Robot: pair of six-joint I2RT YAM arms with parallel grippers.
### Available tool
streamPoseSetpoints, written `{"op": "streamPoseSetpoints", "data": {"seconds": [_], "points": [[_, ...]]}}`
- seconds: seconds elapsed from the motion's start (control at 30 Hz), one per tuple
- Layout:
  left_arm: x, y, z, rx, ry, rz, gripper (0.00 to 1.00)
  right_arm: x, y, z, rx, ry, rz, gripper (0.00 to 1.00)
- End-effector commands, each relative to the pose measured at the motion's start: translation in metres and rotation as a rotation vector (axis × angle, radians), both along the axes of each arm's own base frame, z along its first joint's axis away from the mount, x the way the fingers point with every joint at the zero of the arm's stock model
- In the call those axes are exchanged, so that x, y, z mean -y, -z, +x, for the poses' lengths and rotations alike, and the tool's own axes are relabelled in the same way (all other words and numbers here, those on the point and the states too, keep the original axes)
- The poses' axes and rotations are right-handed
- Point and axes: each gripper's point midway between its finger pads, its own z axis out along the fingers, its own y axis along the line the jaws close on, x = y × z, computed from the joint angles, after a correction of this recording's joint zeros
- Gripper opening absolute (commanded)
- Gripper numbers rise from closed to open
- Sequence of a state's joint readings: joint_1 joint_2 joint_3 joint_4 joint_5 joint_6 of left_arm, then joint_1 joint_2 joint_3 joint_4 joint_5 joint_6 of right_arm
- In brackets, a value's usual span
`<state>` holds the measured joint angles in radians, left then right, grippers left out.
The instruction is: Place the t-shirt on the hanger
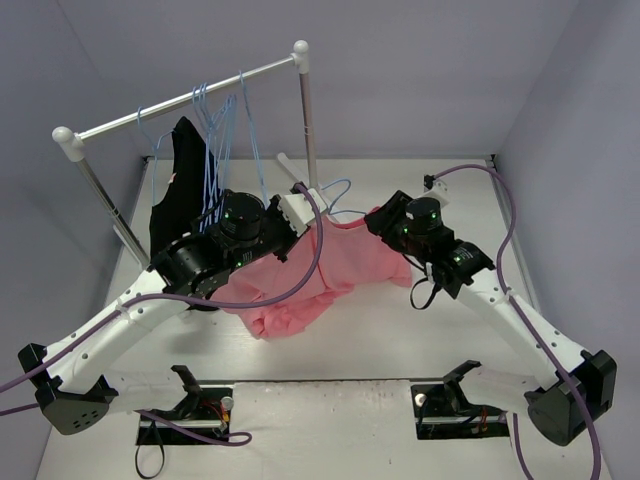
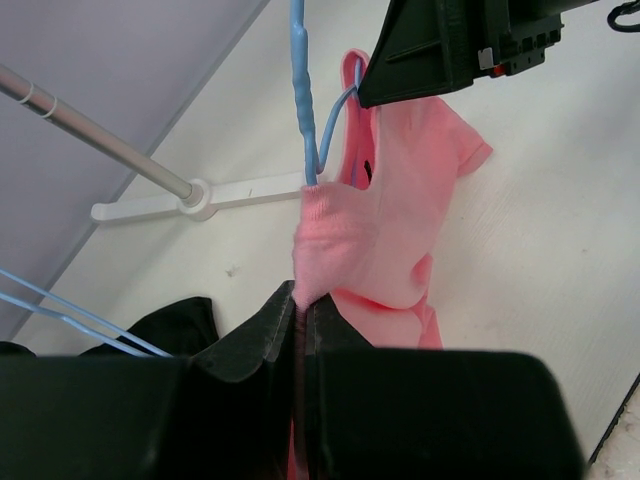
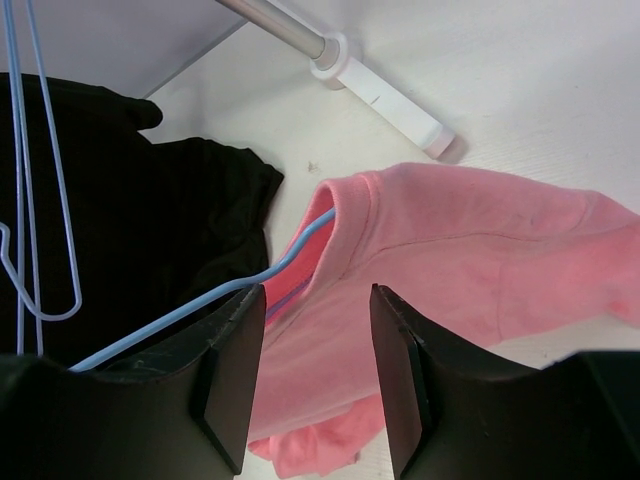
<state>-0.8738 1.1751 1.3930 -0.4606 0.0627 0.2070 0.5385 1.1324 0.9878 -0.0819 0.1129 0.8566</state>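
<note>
The salmon-pink t-shirt (image 1: 335, 268) hangs bunched between my two arms, above the table. My left gripper (image 2: 300, 297) is shut on a fold of the t-shirt (image 2: 375, 225) near its collar and holds it up. A light-blue hanger (image 2: 301, 90) has one wire end inside the collar; it also shows in the top view (image 1: 341, 186). My right gripper (image 3: 318, 312) is open, its jaws on either side of the t-shirt's shoulder (image 3: 460, 265) without touching it. The hanger wire (image 3: 190, 303) runs past its left finger into the collar.
A clothes rack with a metal rail (image 1: 180, 97) stands at the back left, with several spare blue hangers (image 1: 225, 130) and a black garment (image 1: 178, 190) on it. Its white foot (image 3: 385, 98) lies on the table behind the t-shirt. Purple cables (image 1: 505, 225) trail from both arms.
</note>
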Motion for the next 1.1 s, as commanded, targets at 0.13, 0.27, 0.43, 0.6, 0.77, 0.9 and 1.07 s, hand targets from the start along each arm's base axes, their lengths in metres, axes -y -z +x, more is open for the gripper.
{"op": "streamPoseSetpoints", "data": {"seconds": [0.13,0.27,0.43,0.6,0.77,0.9,1.07], "points": [[0.002,-0.046,-0.001,0.092,0.013,-0.133,0.0,-0.001,-0.005,0.015,0.052,0.033,-0.012,0.4],[0.003,-0.046,-0.004,0.082,0.025,-0.142,0.0,-0.003,-0.006,0.02,0.065,0.03,-0.013,0.35],[0.003,-0.046,-0.008,0.079,0.037,-0.15,0.0,-0.004,-0.004,0.023,0.073,0.019,-0.043,0.19],[-0.001,-0.046,-0.01,0.084,0.035,-0.149,0.0,0.001,-0.014,0.025,0.119,0.006,-0.104,0.0],[-0.006,-0.044,-0.013,0.083,0.036,-0.135,0.0,0.008,-0.033,0.025,0.182,-0.028,-0.187,0.0],[-0.006,-0.043,-0.017,0.077,0.062,-0.111,0.0,0.008,-0.047,0.021,0.212,-0.115,-0.299,0.0],[-0.003,-0.046,-0.022,0.062,0.112,-0.107,0.0,0.004,-0.076,0.017,0.276,-0.196,-0.364,0.0]]}}
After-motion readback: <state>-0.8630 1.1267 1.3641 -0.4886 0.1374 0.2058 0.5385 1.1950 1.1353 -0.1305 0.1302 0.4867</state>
